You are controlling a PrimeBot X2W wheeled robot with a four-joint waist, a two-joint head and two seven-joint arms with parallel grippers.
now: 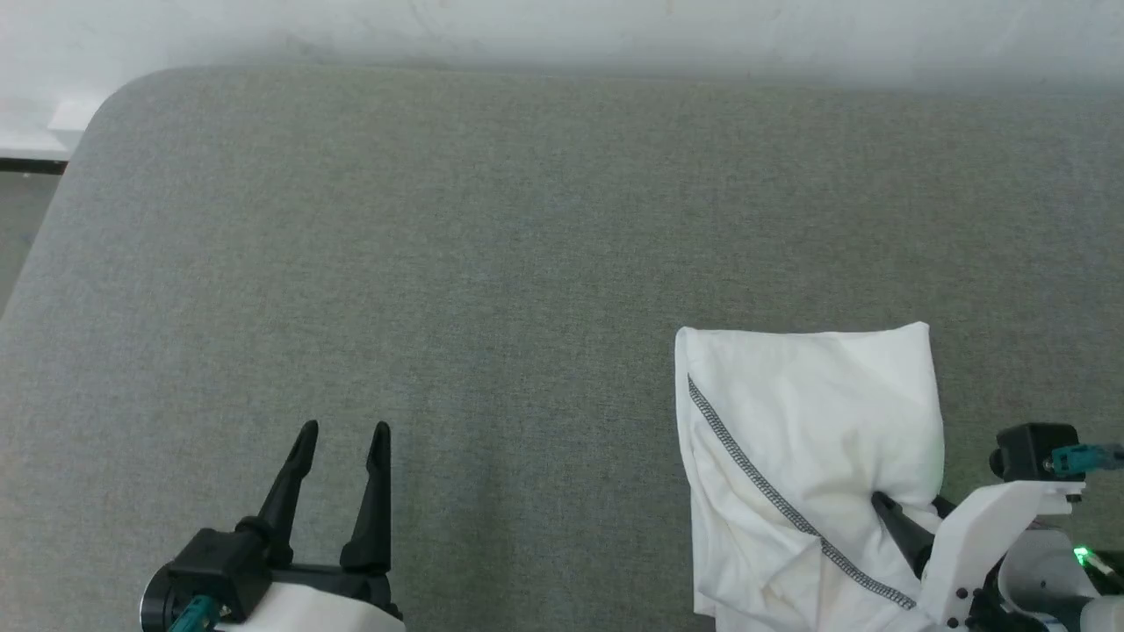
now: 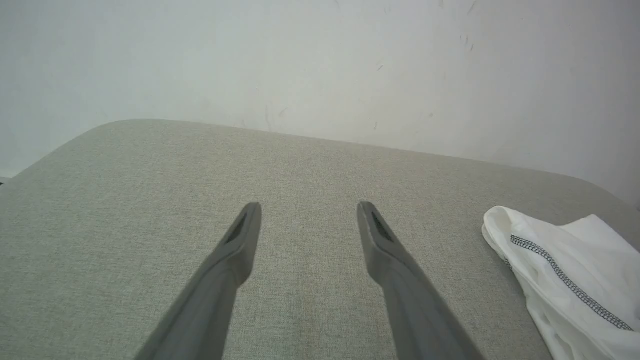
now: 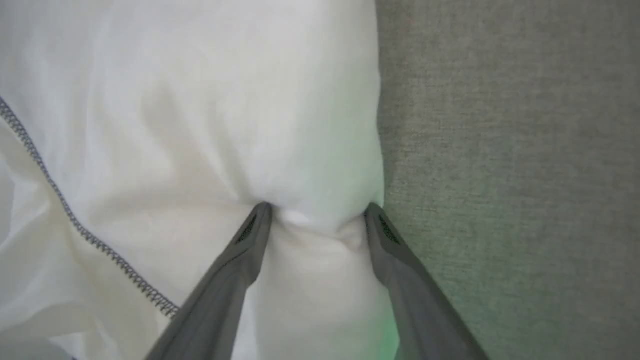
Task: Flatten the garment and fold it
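Observation:
The garment (image 1: 808,412) is a white shirt with a grey stitched seam, lying in a folded bundle on the grey padded table (image 1: 439,263) at the near right. My right gripper (image 1: 909,509) rests on its near right part. In the right wrist view that gripper (image 3: 317,210) stands open, both fingertips pressed into a puckered fold of the garment (image 3: 200,100) close to its right edge. My left gripper (image 1: 344,430) is open at the near left over bare table, well apart from the shirt. In the left wrist view, the left gripper (image 2: 307,207) holds nothing and the garment (image 2: 565,280) lies to its right.
The table's rounded far-left corner (image 1: 105,96) drops to the floor at the left. A pale wall (image 1: 562,35) runs along the far edge. Bare grey surface stretches left of and beyond the garment.

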